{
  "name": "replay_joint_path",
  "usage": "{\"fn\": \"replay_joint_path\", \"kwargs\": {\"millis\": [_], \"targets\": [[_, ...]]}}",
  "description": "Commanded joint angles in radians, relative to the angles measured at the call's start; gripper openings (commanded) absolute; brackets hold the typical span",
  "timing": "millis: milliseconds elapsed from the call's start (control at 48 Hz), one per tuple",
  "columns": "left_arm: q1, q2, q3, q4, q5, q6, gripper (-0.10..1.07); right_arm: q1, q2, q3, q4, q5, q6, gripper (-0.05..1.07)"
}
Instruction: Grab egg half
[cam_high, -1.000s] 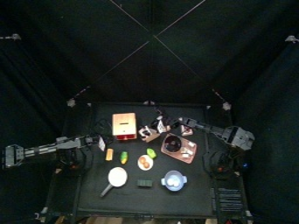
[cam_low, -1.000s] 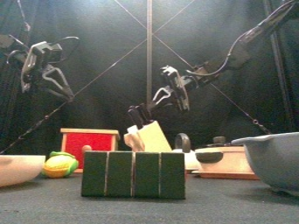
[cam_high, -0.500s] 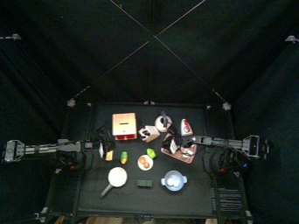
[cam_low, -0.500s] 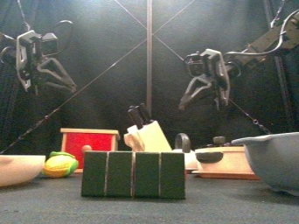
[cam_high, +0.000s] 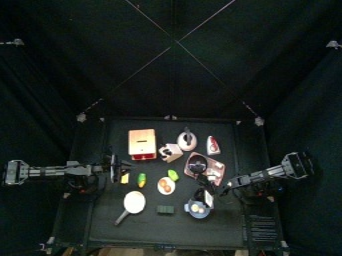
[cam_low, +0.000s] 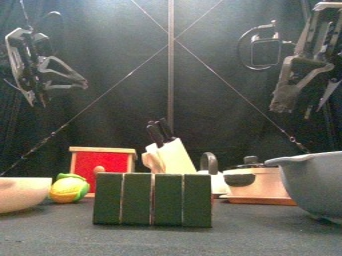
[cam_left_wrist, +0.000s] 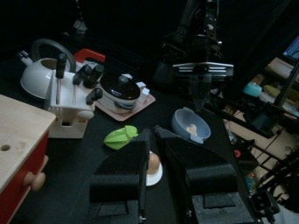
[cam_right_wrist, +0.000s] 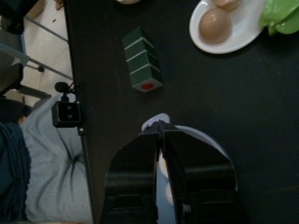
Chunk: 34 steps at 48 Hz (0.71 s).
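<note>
Egg half is lying on white plate. Blue bowl is sitting near the tabletop front edge. Right claw is hovering above it, narrowly parted; left claw is standing spread.

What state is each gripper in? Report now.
Left gripper: open, holding nothing.
Right gripper: open only narrowly, nothing seen between its jaws.
</note>
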Motion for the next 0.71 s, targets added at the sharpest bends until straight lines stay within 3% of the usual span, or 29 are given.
{"fn": "replay_joint_path", "kwargs": {"millis": [0, 188, 417, 562, 688], "targets": [[0.003, 0.011, -0.011, -0.002, -0.025, 0.003, 0.58, 0.060, -0.011, -0.008, 0.072, 0.066, -0.002, 0.45], [0.003, 0.046, -0.014, 0.012, -0.025, 0.029, 0.58, 0.121, -0.011, -0.015, 0.250, 0.207, -0.003, 0.45], [0.003, 0.089, -0.026, 0.060, -0.026, 0.163, 0.58, 0.206, -0.006, -0.060, 0.460, 0.511, -0.006, 0.45], [0.003, 0.097, -0.044, 0.058, -0.023, 0.250, 0.58, 0.290, 0.031, -0.110, 0.525, 0.709, -0.006, 0.45], [-0.005, 0.097, -0.037, 0.058, -0.023, 0.282, 0.58, 0.348, 0.086, -0.167, 0.555, 0.775, -0.005, 0.46]]}}
